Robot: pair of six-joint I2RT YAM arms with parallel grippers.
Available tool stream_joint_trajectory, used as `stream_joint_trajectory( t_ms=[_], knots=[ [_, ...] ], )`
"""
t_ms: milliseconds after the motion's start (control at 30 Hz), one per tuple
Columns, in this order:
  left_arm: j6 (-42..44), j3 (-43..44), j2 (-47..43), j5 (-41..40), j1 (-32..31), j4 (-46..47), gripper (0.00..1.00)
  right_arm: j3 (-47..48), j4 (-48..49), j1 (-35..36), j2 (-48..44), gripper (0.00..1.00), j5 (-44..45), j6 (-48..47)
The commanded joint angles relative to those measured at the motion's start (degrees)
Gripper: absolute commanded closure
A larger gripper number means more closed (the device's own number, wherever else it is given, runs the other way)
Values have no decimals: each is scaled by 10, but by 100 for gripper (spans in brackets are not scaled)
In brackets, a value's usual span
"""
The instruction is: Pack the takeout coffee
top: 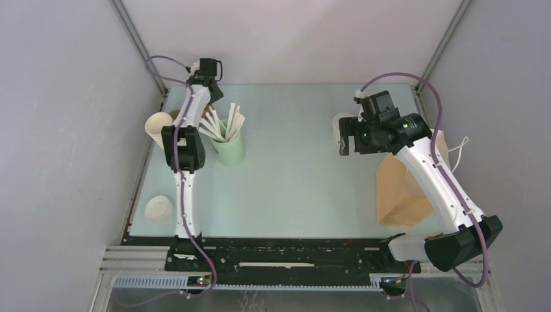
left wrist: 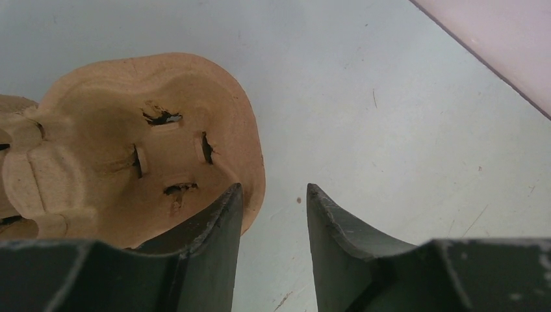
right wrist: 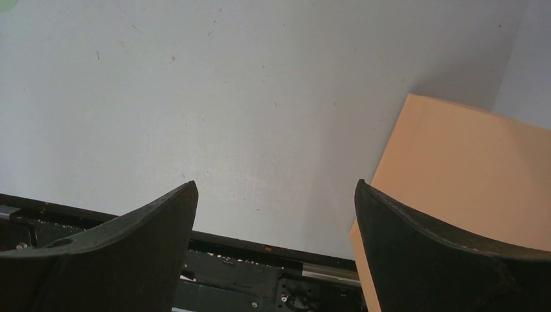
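A small cream paper cup (top: 338, 125) stands at the back right of the table, with no lid on it. My right gripper (top: 352, 139) is high above the table, in front of the cup. In the right wrist view this gripper (right wrist: 275, 183) is wide open with only bare table between its jaws, and the cup is out of that view. My left gripper (top: 182, 131) is at the back left. In the left wrist view it (left wrist: 273, 187) is open and empty, its left finger over the rim of a brown pulp cup carrier (left wrist: 130, 143).
A brown paper bag (top: 404, 190) stands at the right, also in the right wrist view (right wrist: 468, 169). A stack of cream cups (top: 157, 127) and a pale green cup of white sticks (top: 229, 147) stand at the back left. A white lid (top: 158, 208) lies front left.
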Motion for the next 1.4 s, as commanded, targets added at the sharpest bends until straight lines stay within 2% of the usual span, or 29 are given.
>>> stream_joint_trajectory(
  t_ms=[0, 367, 633, 867, 1067, 1267, 1367],
  knots=[
    [-22, 18, 1, 2, 11, 4, 53, 12, 0, -4, 1, 0, -1, -1],
    [-14, 13, 10, 22, 23, 13, 48, 13, 1, -6, 7, 0, -4, -1],
    [-10, 14, 16, 36, 27, 17, 57, 15, -1, -8, 10, 0, -6, 1],
    [13, 13, 7, 32, 27, 18, 72, 27, -3, -8, 21, 0, -20, 5],
    [28, 13, 0, 34, 27, 18, 89, 31, -2, -8, 21, 1, -24, 4],
    [33, 4, -19, 37, 27, 19, 88, 29, -4, -9, 18, 1, -22, 4],
    [35, 1, -28, 42, 27, 22, 84, 26, -3, -9, 16, 0, -22, 2]
  ],
)
